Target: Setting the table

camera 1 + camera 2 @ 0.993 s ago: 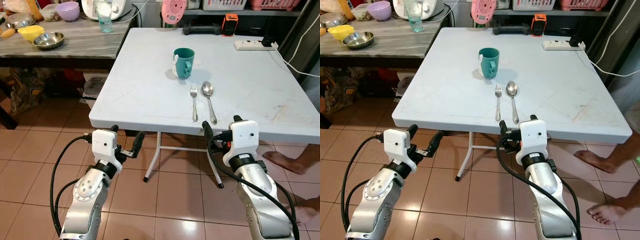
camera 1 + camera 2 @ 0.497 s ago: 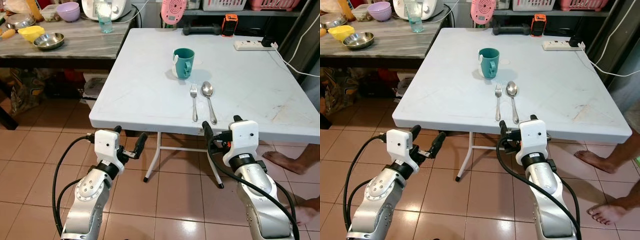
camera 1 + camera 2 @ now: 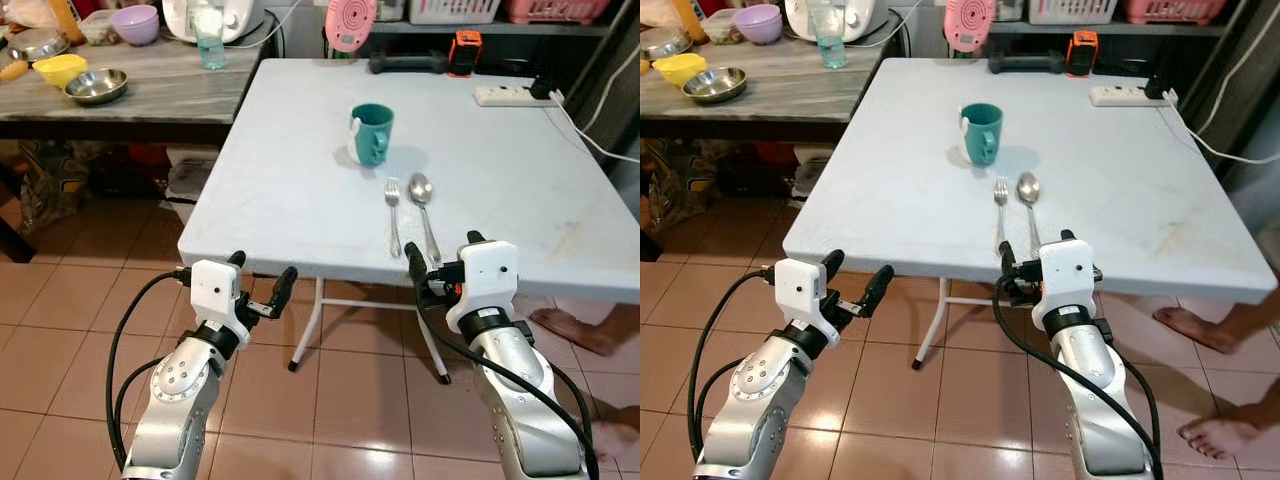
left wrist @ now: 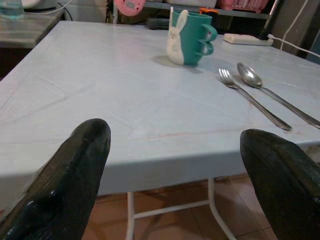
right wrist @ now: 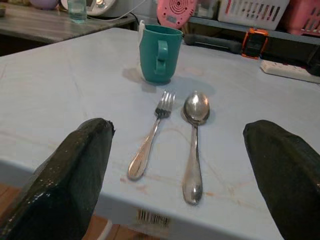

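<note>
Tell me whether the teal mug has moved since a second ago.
No. The teal mug sits just as far behind the fork as before; only the camera shifted.

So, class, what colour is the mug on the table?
The mug is teal green, clearest in the right wrist view.

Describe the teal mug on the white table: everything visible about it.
The mug is teal, glossy like ceramic, standing upright on the white table, toward the far middle. Its handle faces the robot. A white rabbit-shaped figure is on its side, ears rising to the rim, clearest in the left wrist view. What is inside cannot be seen. A fork and spoon lie nearer the robot, apart from it. Nothing touches it but the table.
</note>
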`<state>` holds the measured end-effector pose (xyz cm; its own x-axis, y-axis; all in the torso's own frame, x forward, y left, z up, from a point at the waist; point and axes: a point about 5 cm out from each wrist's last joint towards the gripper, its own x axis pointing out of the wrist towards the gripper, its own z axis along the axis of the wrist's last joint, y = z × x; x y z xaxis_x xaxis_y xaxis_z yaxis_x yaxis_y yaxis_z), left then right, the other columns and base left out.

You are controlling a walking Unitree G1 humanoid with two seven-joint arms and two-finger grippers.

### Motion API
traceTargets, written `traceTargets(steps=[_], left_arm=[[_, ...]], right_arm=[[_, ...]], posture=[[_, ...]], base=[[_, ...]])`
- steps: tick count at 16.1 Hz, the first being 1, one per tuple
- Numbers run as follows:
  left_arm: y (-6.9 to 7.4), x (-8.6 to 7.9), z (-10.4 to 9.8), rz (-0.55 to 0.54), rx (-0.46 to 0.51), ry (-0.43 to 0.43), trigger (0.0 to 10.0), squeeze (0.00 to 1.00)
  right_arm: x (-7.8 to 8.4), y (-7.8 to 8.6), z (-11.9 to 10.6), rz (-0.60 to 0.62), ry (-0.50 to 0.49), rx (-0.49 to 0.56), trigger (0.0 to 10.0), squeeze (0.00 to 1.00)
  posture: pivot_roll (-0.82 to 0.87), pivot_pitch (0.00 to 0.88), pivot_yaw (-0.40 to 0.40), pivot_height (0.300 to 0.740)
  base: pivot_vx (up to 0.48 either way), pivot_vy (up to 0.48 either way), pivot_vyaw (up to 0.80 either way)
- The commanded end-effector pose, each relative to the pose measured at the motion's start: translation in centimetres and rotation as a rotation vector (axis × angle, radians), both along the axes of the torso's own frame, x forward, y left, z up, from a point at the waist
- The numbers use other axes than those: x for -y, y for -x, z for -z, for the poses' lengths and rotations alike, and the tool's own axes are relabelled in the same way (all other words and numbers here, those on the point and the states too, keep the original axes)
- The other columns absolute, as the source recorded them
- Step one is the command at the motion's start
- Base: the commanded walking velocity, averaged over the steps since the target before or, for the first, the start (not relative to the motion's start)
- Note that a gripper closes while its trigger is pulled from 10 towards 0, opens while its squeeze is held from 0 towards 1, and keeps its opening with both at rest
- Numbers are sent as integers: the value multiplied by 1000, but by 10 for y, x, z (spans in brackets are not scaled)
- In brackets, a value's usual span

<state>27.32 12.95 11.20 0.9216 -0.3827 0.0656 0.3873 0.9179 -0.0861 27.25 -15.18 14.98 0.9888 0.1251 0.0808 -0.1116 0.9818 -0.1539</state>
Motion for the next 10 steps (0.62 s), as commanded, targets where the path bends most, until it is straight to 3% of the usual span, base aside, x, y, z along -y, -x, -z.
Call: traceTargets(steps=[1, 10], left_arm=[[1, 0, -2, 8, 5, -1, 10000, 0], [2, -1, -1, 17, -1, -11, 10000, 0]], right_arm=[[-1, -1, -2, -4, -1, 11, 10000, 0], [0, -1, 3, 25, 10, -10, 10000, 0]], posture=[[-64, 115, 49, 740], [-59, 116, 51, 740]], base=[[319, 0, 0], [315, 0, 0]])
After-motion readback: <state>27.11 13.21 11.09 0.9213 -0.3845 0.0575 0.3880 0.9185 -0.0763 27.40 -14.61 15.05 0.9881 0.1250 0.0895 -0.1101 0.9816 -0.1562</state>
